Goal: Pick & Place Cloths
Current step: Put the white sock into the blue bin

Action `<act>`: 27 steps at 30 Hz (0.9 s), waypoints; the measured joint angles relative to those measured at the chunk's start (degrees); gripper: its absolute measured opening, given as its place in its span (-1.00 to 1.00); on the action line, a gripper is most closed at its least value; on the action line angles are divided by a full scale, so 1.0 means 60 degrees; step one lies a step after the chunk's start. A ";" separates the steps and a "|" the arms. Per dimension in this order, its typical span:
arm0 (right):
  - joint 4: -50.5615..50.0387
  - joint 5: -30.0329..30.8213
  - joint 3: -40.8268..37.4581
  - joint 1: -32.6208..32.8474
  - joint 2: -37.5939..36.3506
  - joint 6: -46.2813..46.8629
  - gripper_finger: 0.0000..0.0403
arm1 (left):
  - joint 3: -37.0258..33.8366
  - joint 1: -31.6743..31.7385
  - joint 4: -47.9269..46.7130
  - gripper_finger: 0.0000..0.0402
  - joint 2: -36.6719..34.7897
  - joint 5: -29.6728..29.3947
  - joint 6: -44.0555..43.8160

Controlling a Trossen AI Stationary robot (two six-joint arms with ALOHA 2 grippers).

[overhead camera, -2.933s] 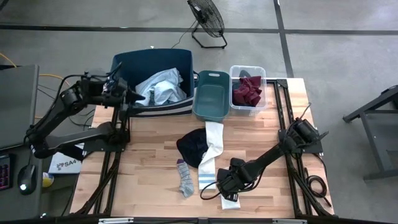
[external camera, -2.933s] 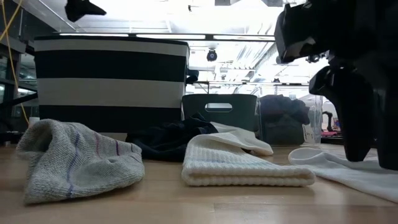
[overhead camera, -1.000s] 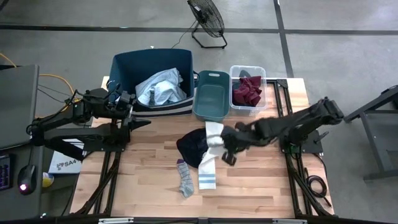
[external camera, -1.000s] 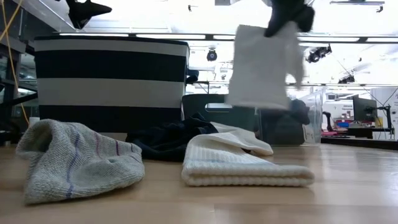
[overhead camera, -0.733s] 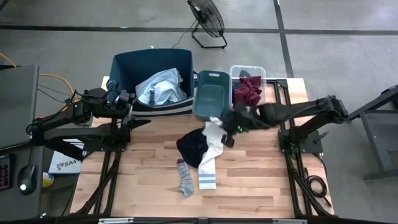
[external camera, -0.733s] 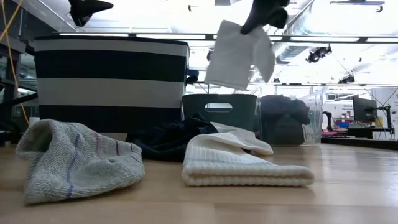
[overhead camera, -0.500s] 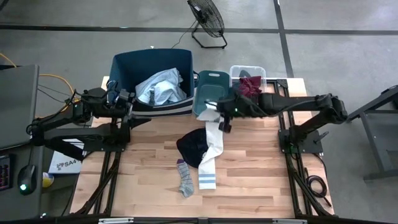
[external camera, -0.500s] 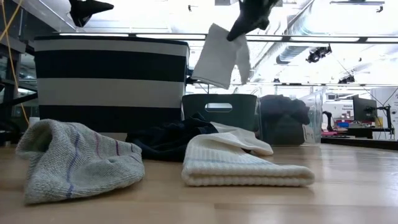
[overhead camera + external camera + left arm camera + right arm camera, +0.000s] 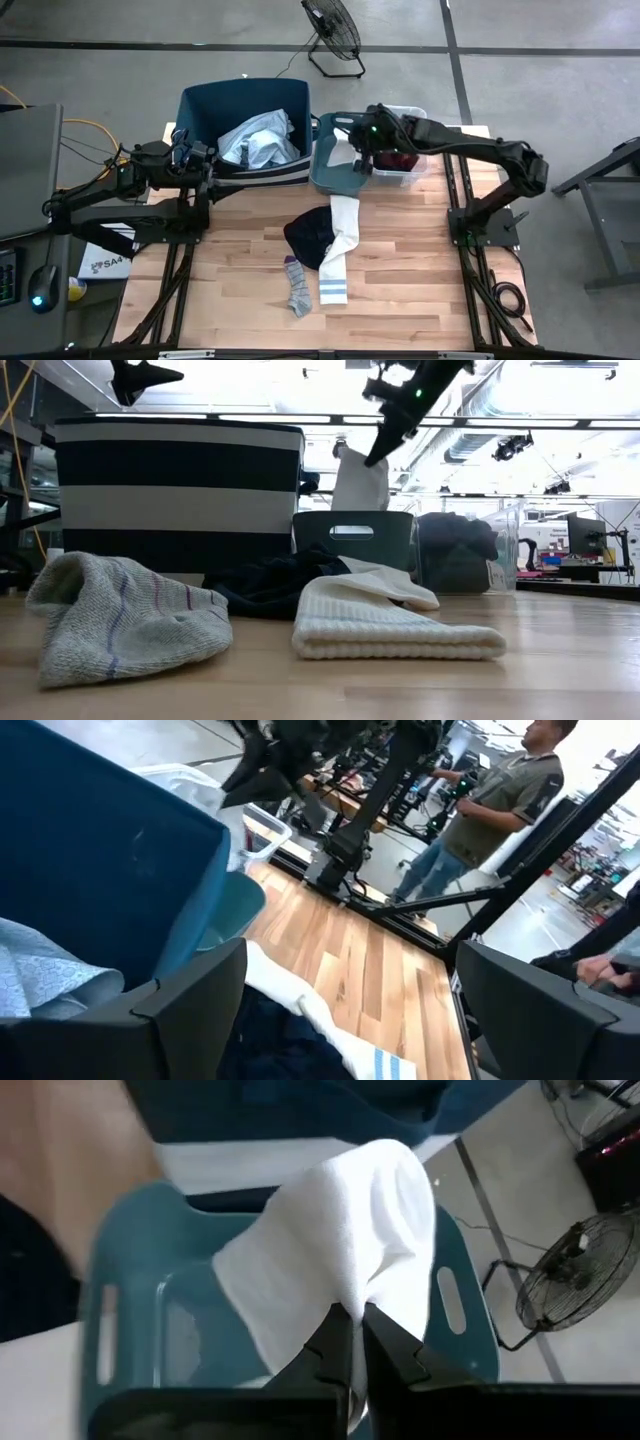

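Lifted off the worktop [image 9: 420, 260], a white sock [image 9: 340, 157] is now hanging over the teal bin [image 9: 322, 170], right gripper [image 9: 362, 158] jaws clamping it; three cloths are remaining beside that bin.

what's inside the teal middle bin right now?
Nothing visible inside the teal bin; its floor looks bare. The right gripper holds a white sock hanging over it, not yet dropped. The sock hides part of the bin's floor.

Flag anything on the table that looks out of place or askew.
Three garments lie loose on the table, unsorted: a grey sock, a long white sock draped over a dark navy cloth. Right gripper holds another white sock above the teal bin.
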 joint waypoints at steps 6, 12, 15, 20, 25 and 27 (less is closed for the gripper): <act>0.0384 -0.0516 0.0000 -0.0523 0.0760 -0.0099 -0.98 | 0.0000 0.0000 0.0000 0.75 0.0000 -0.0032 -0.0076; 0.0340 -0.0961 0.0000 -0.0707 0.1309 -0.0102 -0.98 | 0.0000 0.0000 0.0000 0.75 0.0000 -0.0155 -0.0135; 0.0318 -0.0965 0.0000 -0.0700 0.1403 -0.0041 -0.93 | 0.0000 0.0000 0.0000 0.75 0.0000 -0.0160 -0.0132; 0.0323 -0.0685 0.0000 -0.0674 0.1404 0.0132 -0.69 | 0.0000 0.0000 0.0000 0.75 0.0000 -0.0160 -0.0132; 0.0321 -0.0610 0.0000 -0.0582 0.1367 0.0769 -0.33 | 0.0000 0.0000 0.0000 0.75 0.0000 -0.0160 -0.0128; 0.0280 -0.0557 0.0000 -0.0459 0.1364 0.1022 -0.19 | 0.0000 0.0000 0.0000 0.75 0.0000 -0.0157 -0.0128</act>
